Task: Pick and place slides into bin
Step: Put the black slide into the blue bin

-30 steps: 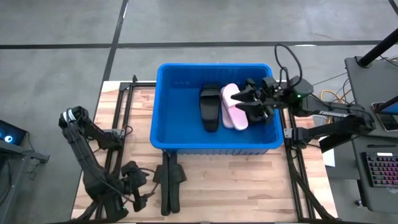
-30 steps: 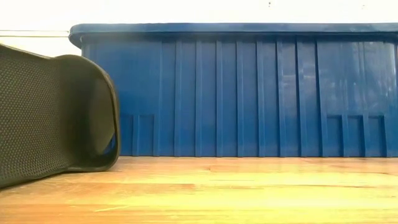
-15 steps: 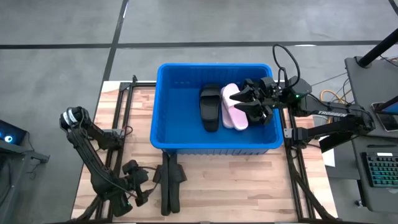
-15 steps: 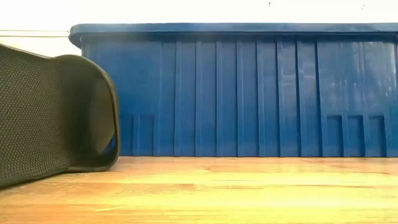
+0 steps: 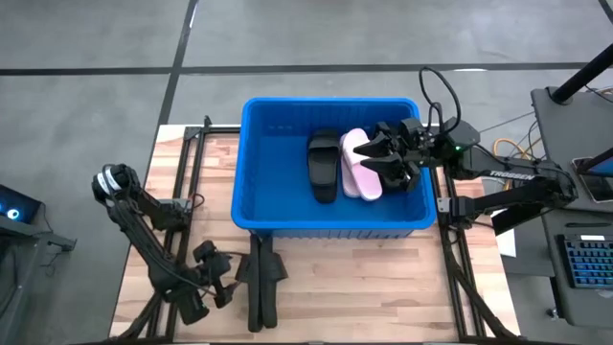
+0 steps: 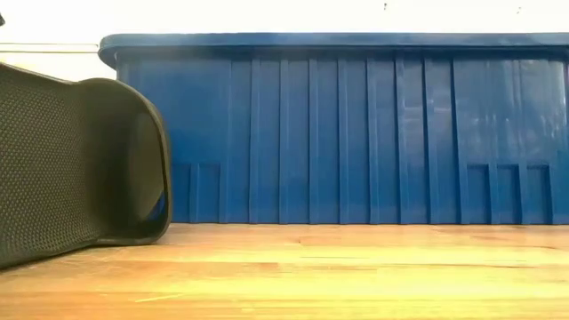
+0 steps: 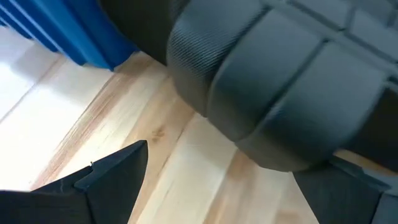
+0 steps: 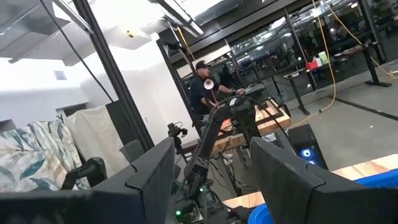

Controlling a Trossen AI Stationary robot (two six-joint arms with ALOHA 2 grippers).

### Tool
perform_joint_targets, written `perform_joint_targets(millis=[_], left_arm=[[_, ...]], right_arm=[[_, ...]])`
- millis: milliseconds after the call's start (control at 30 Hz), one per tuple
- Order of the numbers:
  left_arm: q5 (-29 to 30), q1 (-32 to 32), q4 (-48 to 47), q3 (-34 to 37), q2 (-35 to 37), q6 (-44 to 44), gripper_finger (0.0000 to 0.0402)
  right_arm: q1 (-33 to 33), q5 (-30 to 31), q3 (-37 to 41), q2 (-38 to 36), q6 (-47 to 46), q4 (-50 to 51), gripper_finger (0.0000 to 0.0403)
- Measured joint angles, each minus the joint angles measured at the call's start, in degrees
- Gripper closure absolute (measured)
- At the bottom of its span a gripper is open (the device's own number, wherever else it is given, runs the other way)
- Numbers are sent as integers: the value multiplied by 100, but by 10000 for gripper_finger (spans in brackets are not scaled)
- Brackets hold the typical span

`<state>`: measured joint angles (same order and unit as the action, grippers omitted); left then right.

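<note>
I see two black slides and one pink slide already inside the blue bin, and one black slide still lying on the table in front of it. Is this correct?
Not quite. The high view shows a black slide in the bin, beside two pink slides. Two black slides lie on the table in front, near the left claw.

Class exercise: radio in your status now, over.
Left end effector open beside black slides on table. Right end effector open over bin. Nothing blocking.
</note>
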<state>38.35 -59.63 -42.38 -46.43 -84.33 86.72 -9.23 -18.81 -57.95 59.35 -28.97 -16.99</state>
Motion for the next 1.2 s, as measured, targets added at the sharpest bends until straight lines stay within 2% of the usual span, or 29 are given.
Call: perform_joint_targets(millis=[167,367,600,867,1200], left_arm=[[12,107,348,202,0,-19,32],[291,154,445,209,0,-59,35],[301,155,450,308,0,-59,82],[282,209,710,454,0,-7,185],[-441,266,786,395,27,-33,371]], right_arm=[[2,0,0,0,0,0,202],[2,0,0,0,0,0,202],[2,0,0,0,0,0,202],[2,0,0,0,0,0,202],[2,0,0,0,3,2,202]])
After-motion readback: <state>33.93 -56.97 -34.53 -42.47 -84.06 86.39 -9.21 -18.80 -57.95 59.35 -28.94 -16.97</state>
